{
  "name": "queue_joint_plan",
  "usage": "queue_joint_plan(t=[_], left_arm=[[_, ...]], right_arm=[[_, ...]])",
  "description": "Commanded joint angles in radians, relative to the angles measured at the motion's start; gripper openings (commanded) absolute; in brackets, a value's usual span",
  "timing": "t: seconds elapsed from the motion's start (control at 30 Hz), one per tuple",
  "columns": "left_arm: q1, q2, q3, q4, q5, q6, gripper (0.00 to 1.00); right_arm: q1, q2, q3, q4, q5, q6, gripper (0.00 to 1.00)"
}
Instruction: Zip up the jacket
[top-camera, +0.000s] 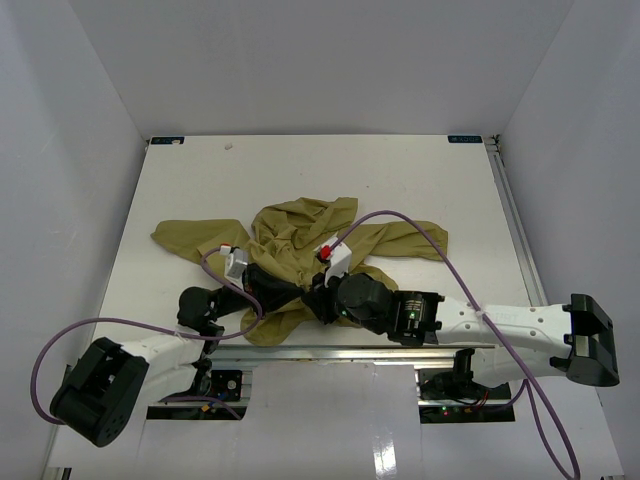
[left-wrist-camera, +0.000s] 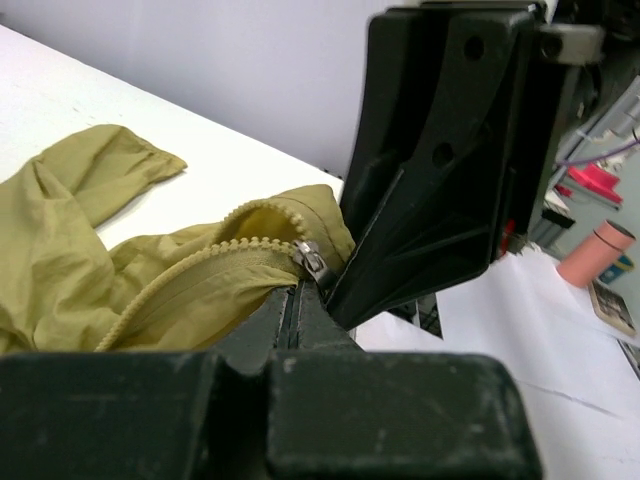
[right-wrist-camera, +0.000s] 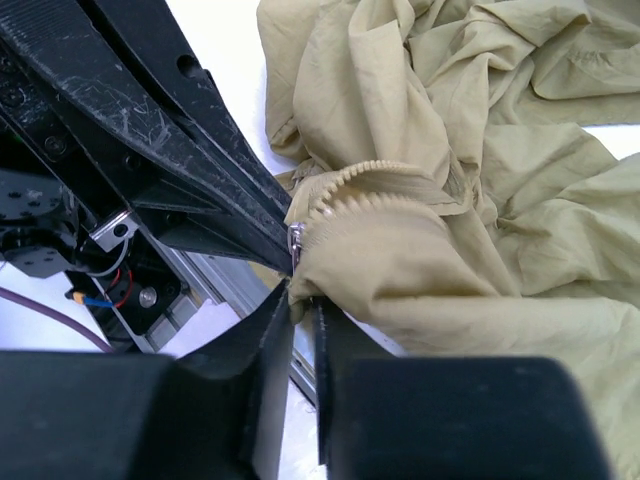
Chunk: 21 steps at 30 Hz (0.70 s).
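Zip barely begun: the slider sits at the bottom end, with both end effectors on it.

From the top camera you see the jacket (top-camera: 300, 235) crumpled in the middle of the counter (top-camera: 400, 180), with the left end effector (top-camera: 297, 291) and the right end effector (top-camera: 316, 298) meeting at its near edge. In your left wrist view, the left end effector (left-wrist-camera: 298, 298) is closed tight, its tips at the hem just under the slider (left-wrist-camera: 311, 262), seemingly pinching the thin cloth. The 2 tooth rows (left-wrist-camera: 262, 209) part right beyond the slider. In your right wrist view, the right end effector (right-wrist-camera: 303, 312) has its jaws drawn to a thin slit just below the slider (right-wrist-camera: 296, 243), with the cloth at the hem between them. By my reading, nearly the whole zip is left to close.
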<state>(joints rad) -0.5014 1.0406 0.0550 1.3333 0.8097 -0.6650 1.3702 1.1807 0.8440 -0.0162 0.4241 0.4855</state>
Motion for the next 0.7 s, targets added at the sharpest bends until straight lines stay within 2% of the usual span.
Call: queue_joint_plan(t=[0.0,0.4,0.67], left_arm=[[-0.005,-0.024,0.003,0.028,-0.006,0.023,0.0],[-0.005,-0.065,-0.001,-0.061,-0.032,0.097,0.0],[-0.005,-0.1,-0.004,-0.121,-0.053,0.136,0.0]], right_arm=[[0.009,-0.006,0.033,-0.03,0.066,0.026,0.1],[0.01,-0.01,0.147,-0.2,0.116,0.004,0.08],[0.007,-0.015,0.238,-0.267,0.075,-0.035,0.08]])
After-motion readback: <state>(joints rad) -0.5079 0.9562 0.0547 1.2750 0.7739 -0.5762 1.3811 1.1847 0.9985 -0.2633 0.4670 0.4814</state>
